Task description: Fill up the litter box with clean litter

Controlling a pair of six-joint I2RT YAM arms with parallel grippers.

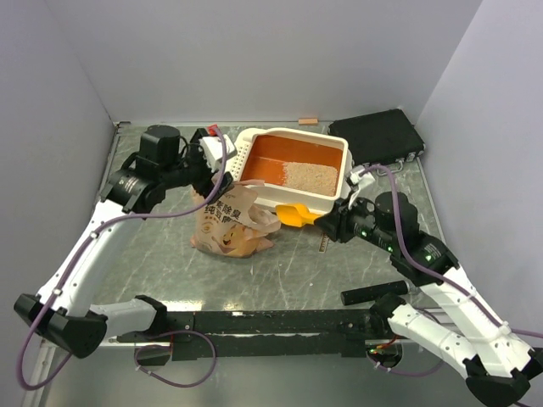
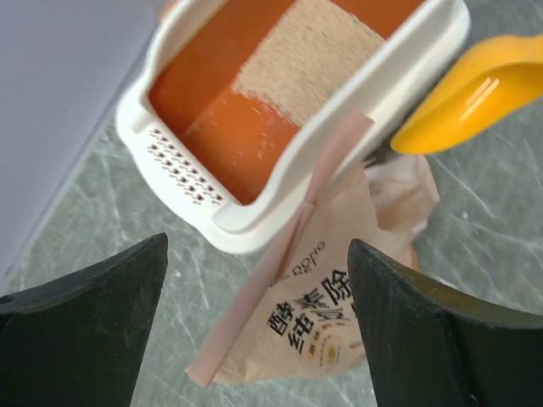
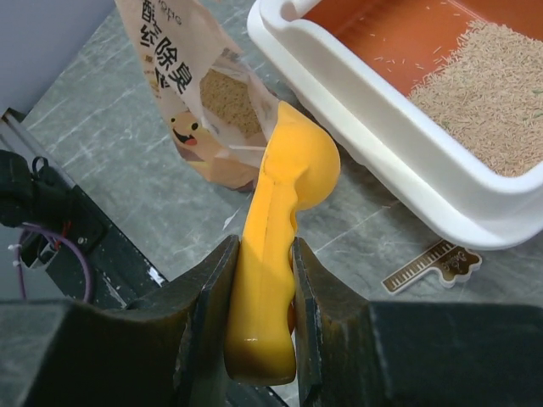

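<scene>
Scooping step: my right fingers [image 3: 212, 322] clenched on the orange-yellow scoop [image 3: 284, 186], bowl near the litter bag [image 3: 182, 93] mouth, left fingers [image 2: 93, 314] released above it, litter box [image 3: 382, 144] beyond holding clean litter [image 3: 501, 93] at one end; next, I judge, dip in.

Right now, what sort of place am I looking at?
Likely a robot test cell, not a home: plain white walls box in a marbled table, with a litter box and bag staged on it.

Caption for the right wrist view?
The right gripper grips the yellow-orange scoop, bowl beside the open paper bag; litter box alongside holds a patch of clean litter.
</scene>
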